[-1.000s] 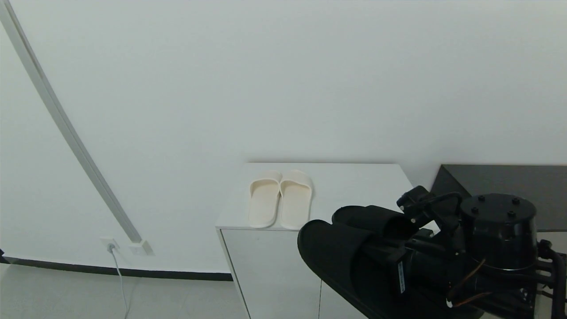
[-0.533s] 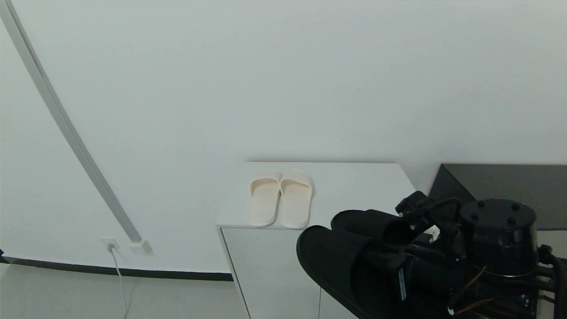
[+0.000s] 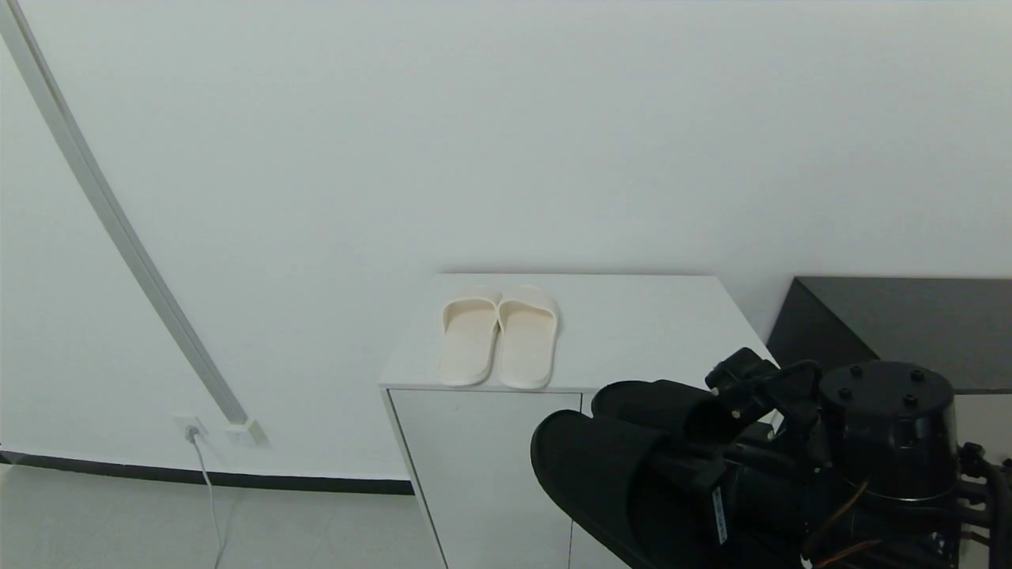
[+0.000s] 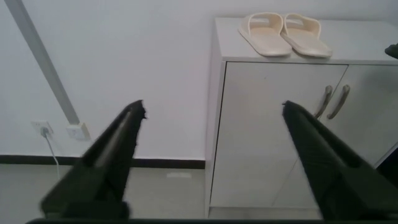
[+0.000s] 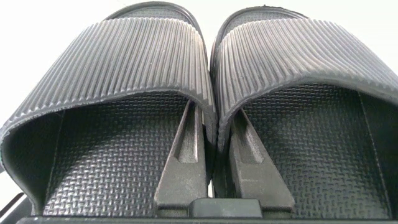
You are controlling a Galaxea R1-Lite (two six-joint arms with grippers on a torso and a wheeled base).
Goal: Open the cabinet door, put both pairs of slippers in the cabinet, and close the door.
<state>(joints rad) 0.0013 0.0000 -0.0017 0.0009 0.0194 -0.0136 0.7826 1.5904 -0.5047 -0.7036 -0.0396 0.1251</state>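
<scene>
- Holding a pair of black rubber slide slippers (image 5: 143, 81) in the right gripper (image 5: 214, 112), with one finger slipped under each ribbed strap and both clamped on the touching inner sides.
- Showing fine ridges across both black straps and a pebbled, diamond-patterned footbed beneath; set side by side, toes pointing away from the wrist.
- Hanging in the air in front of the right door of a white two-door cabinet (image 3: 648, 316).
- Resting on the left part of that cabinet top: a second pair of plain cream moulded slide slippers (image 3: 498, 336), side by side and touching, heels at the front edge, toes toward the wall.
- Standing shut below: both flat white doors (image 4: 273, 130), with two slim metal handles (image 4: 339, 102) just beside each other at the centre seam.
- Spread wide and gripping nothing: left gripper (image 4: 211, 115), low, out in front of the cabinet's left side.
</scene>
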